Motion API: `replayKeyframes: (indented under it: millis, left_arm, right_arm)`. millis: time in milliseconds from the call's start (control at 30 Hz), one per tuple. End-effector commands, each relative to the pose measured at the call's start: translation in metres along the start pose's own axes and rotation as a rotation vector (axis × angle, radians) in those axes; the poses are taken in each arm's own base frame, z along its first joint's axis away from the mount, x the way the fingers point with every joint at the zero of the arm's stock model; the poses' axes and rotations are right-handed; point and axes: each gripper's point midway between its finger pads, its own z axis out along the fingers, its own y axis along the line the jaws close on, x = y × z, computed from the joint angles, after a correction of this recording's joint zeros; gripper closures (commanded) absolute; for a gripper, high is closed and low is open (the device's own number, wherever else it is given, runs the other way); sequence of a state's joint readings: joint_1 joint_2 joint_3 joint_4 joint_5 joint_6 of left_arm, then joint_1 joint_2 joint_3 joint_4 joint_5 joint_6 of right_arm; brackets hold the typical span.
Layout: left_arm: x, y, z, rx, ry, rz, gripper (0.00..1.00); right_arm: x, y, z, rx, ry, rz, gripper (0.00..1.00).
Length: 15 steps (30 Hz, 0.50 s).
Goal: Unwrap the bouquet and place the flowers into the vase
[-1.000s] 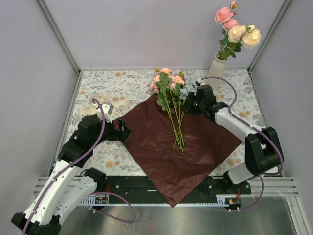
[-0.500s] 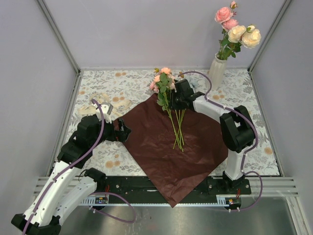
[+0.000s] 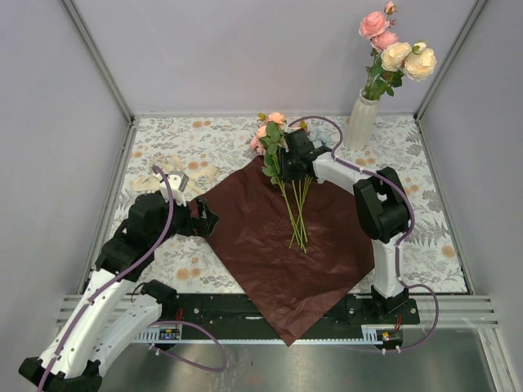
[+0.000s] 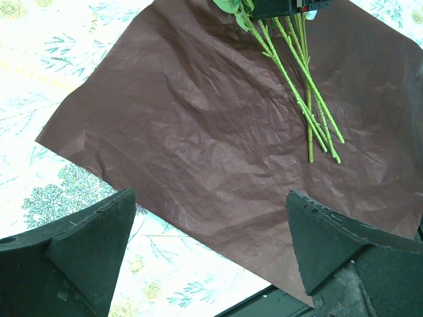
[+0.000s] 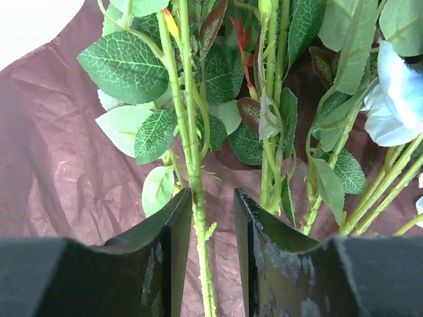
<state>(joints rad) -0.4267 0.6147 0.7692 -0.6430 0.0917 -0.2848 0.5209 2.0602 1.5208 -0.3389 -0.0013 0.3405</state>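
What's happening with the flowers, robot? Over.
Left gripper open, by the wrapping paper. Right gripper open around one flower stem, not pinched. Vase back right, some roses already in. Nothing blocking.

No legible text, label, brand, number or sign anywhere in these views.

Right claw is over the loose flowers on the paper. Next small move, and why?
Probably close the right claw on the green stem. The stem sits inside the jaws with a gap beside it, so nothing is gripped yet, and the flowers lie free on the flat maroon wrapping paper.
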Motion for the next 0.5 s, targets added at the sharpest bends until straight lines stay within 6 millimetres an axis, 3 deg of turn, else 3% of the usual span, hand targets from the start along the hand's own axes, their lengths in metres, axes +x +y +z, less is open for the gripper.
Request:
replayKeyframes:
  millis: [0, 167, 333, 467]
  left_arm:
    - [-0.007, -0.004, -0.001, 0.023, -0.03, 0.01, 0.01]
    - [-0.007, -0.005, -0.001, 0.026, -0.031, 0.012, 0.01]
    - [-0.007, -0.005, -0.001, 0.023, -0.032, 0.011, 0.01]
    - [-0.008, -0.005, -0.001, 0.022, -0.034, 0.012, 0.01]
  right_arm:
    - [-0.013, 0.004, 0.001, -0.005, -0.024, -0.019, 0.6]
    - [-0.01, 0.018, 0.004, -0.077, -0.001, -0.016, 0.6]
    - [-0.01, 0.017, 0.004, -0.075, -0.005, -0.023, 0.6]
    - [-0.014, 0.017, 0.003, -0.074, -0.014, -0.032, 0.67]
